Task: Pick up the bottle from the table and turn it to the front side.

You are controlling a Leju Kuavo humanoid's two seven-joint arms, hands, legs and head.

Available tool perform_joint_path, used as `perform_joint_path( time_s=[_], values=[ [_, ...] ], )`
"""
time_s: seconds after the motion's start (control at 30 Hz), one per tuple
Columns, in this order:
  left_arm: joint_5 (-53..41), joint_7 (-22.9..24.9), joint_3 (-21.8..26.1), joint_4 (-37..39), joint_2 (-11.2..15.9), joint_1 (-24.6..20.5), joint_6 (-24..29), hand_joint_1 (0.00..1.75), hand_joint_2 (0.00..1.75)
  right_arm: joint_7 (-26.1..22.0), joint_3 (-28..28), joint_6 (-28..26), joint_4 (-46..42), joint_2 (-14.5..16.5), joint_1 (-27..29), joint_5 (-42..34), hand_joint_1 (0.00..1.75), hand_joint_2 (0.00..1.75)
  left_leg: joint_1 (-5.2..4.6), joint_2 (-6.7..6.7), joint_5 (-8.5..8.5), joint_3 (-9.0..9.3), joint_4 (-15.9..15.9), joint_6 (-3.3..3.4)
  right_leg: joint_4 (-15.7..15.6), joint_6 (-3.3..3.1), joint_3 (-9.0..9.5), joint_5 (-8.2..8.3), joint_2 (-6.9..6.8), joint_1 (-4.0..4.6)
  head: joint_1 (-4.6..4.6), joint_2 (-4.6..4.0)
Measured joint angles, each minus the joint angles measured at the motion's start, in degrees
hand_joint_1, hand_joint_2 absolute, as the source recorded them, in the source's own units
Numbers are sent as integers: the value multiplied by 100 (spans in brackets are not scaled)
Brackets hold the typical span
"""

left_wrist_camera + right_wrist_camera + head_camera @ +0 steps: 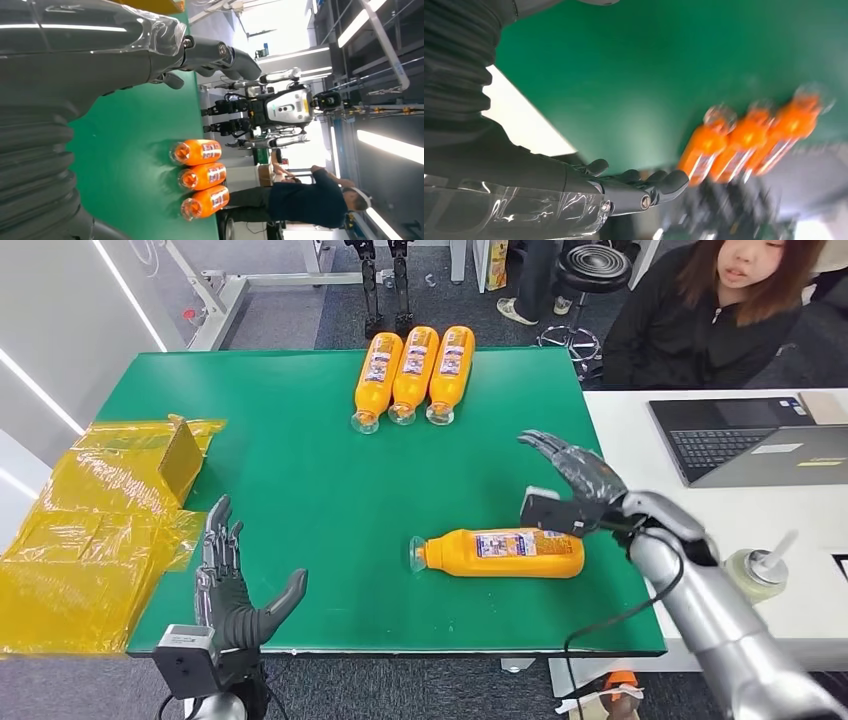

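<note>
The bottle (500, 553) lay on its side on the green table (300, 470), near-right part, cap end pointing left, label facing up. The right hand (575, 485) hovered just beyond the bottle's right end, above it, fingers spread wide, holding nothing; no contact visible. The left hand (232, 585) sat at the table's near-left edge, fingers apart and upright, empty, well apart from the bottle.

Three more bottles (412, 375) lay side by side at the far middle of the table, touching each other, caps toward the near side. Crumpled yellow plastic (95, 540) covered the left edge. A second, white table (700, 510) stood to the right with a laptop (755, 440) on it; a person (720, 310) sat at the far right.

Step judged: approach, pre-grasp; pick-up not yet done. The next move likely calls for the right hand to lower over the bottle's body, close around it across its width, then lift and roll it to bring the front forward. Risk: a round bottle could roll away if touched off-centre. The right wrist view was blurred in the background, but the fingers there showed clearly.
</note>
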Motion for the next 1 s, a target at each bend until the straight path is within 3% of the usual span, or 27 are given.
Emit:
perform_joint_path(
  time_s=[0.1,0.17,0.43,0.6,0.83,1.0],
  values=[
    [67,13,0,-25,28,63,9,0,175,282,763,1007,445,-110,-995,-838,0,175,1,-10,3,-3,0,-3,2,0,-3,0,-9,1,-1,0],
    [115,35,0,-33,46,79,19,0,175,510,1308,1359,662,-113,-1514,-1326,0,175,4,-9,4,-4,0,-3,3,-1,-4,0,-8,2,-1,0],
    [265,87,0,-43,59,123,91,0,175,1130,3363,1700,1222,175,-2861,-2882,0,175,8,-13,6,-7,-3,-7,8,-2,-9,-1,-11,8,0,0],
    [337,116,2,-56,60,160,124,0,175,1204,4241,1650,1453,366,-3133,-3204,0,175,8,-15,6,-6,0,-7,5,-2,-8,-1,-12,7,-1,0],
    [440,116,44,-102,104,228,109,0,175,1013,5091,1311,1725,363,-3098,-3358,0,175,6,-18,5,-5,6,-7,0,-1,-9,-1,-13,6,-1,0],
    [538,96,69,-111,143,257,120,0,175,519,5433,714,2147,259,-2753,-3309,0,175,7,-27,5,-5,7,-7,-4,-1,-6,-1,-20,7,-1,0]
  ],
)
